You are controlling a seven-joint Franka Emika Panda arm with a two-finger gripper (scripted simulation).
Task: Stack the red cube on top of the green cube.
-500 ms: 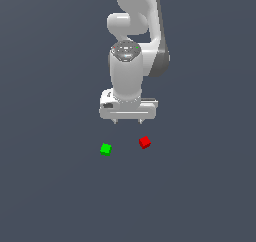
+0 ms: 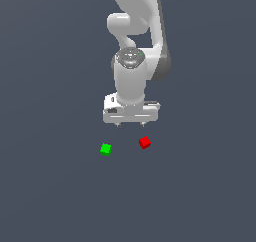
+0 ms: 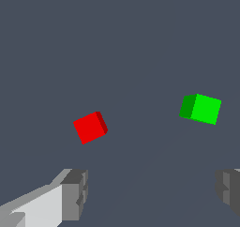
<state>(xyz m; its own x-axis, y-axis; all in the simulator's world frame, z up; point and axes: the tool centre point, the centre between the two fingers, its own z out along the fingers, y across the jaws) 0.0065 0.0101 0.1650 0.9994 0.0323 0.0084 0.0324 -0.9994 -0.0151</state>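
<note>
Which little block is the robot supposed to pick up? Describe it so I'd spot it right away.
Find the big white arm and follow it down to its gripper, open above the dark floor. Just below its fingers, toward the exterior view's right, sits the red cube. The only other block, the green cube, is the same size but lies further to the left.

The red cube (image 2: 144,142) lies flat on the dark counter (image 2: 50,186), turned slightly askew. The green cube (image 2: 105,149), same size, sits apart toward the exterior view's left. Neither is stacked; both rest well away from the counter's edges.
</note>
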